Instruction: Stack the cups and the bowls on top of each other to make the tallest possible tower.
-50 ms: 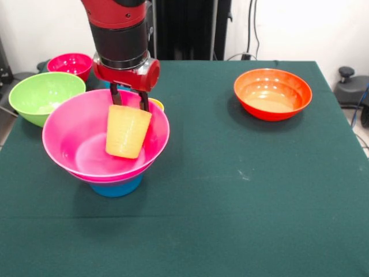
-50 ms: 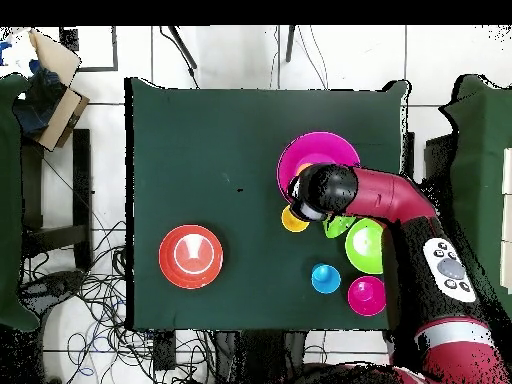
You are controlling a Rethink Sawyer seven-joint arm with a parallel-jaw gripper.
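Hand point(image 1: 129, 105) pinching the rim of the pale ribbed yellow cup point(image 1: 126, 131), which I see hanging tilted inside the big pink bowl point(image 1: 86, 147) at the tabletop's point(image 1: 230, 190) left. Pink bowl sits on a mid blue bowl point(image 1: 117, 187), only partly visible beneath it. Lime green bowl point(image 1: 41, 95) and small red bowl point(image 1: 70, 63) lie at far left, just beside each other. Orange bowl point(image 1: 272, 93) stands well apart at far right. Overhead, I also note a sky blue cup point(image 2: 324, 278) and an orange-yellow cup point(image 2: 294, 219) near the arm point(image 2: 400, 205).
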